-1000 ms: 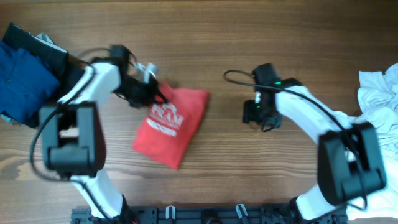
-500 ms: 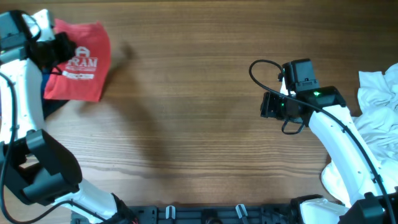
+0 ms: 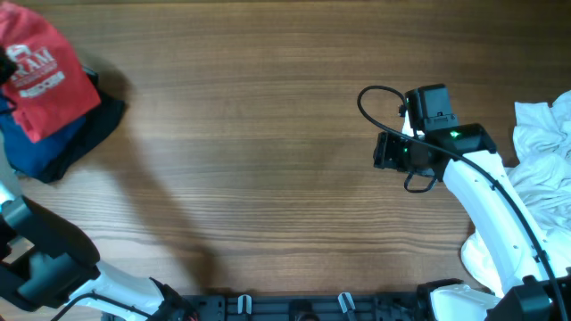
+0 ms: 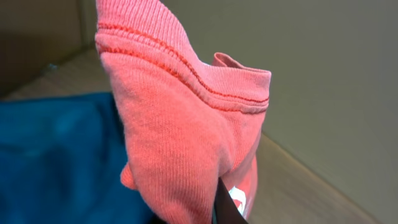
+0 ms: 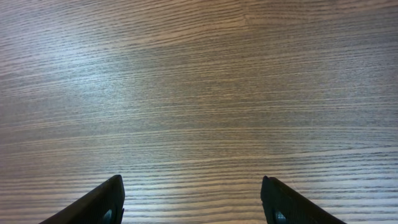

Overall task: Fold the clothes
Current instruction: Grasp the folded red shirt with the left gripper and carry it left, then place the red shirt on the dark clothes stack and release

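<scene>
Fingers of the right tool [image 5: 193,200] stand wide apart and empty above bare table [image 3: 250,178]. Beside that arm, at the table's right edge, a heap of white cloth [image 3: 542,134] lies crumpled and unfolded. At the far left corner, the red T-shirt [image 3: 45,67] is a compact folded packet, lettering up, over a blue garment [image 3: 67,147]. The left tool [image 4: 221,206] is clenched on the shirt's fabric. Judgement: folding of this shirt is complete. Release onto the blue garment remains, then probably the white heap.
</scene>
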